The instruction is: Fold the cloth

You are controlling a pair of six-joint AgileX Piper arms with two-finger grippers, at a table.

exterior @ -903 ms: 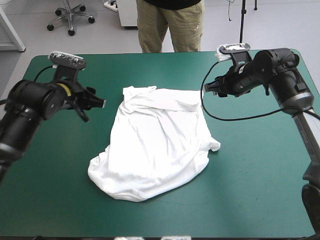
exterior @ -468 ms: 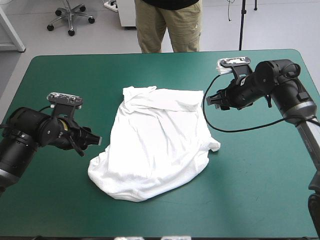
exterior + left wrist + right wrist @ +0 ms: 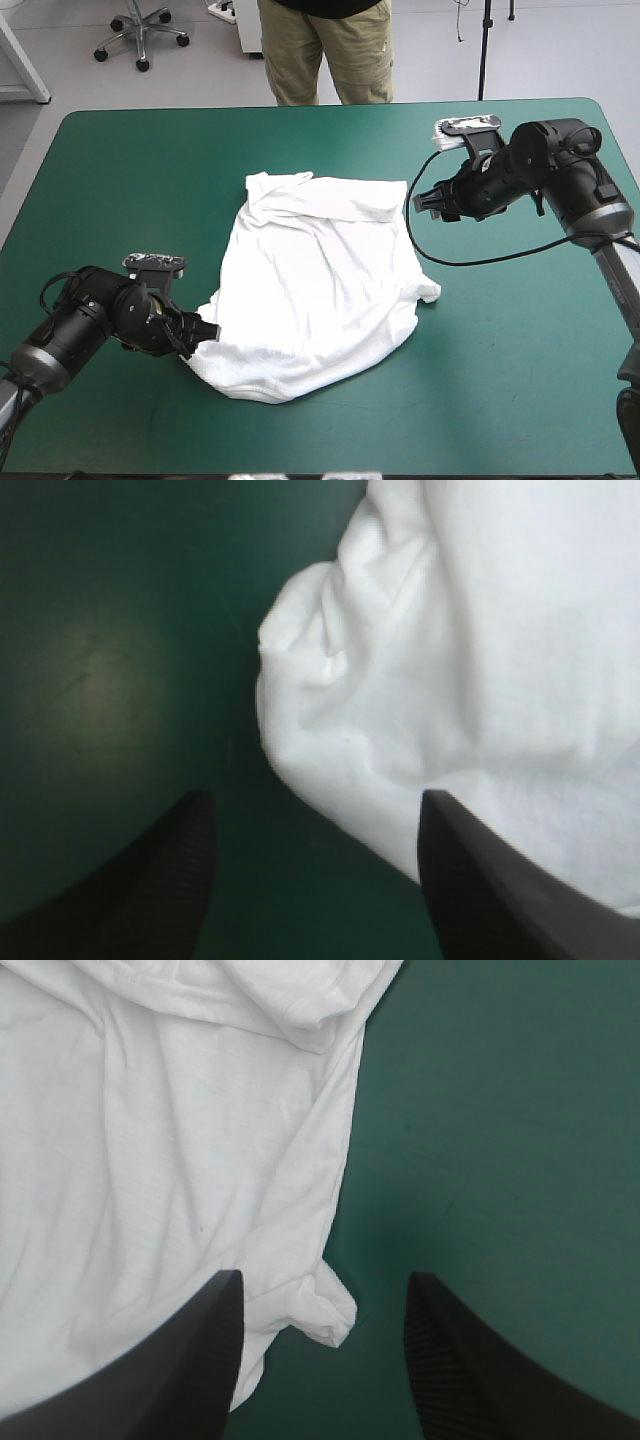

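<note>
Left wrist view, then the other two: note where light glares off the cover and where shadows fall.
Left wrist view: a pale glare patch on the teal-green cover, beside the T-shirt. Right wrist view: a dark shadow on the cover ahead of the right gripper. High view: thin shadow under the T-shirt's near edge.

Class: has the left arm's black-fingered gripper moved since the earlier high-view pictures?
Yes. The left gripper moved toward the teal-green table's near edge, reaching the white T-shirt's corner.

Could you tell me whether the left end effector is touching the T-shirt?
Cannot tell: the left wrist view shows the open left end effector straddling the T-shirt, without plain contact or gap.
</note>
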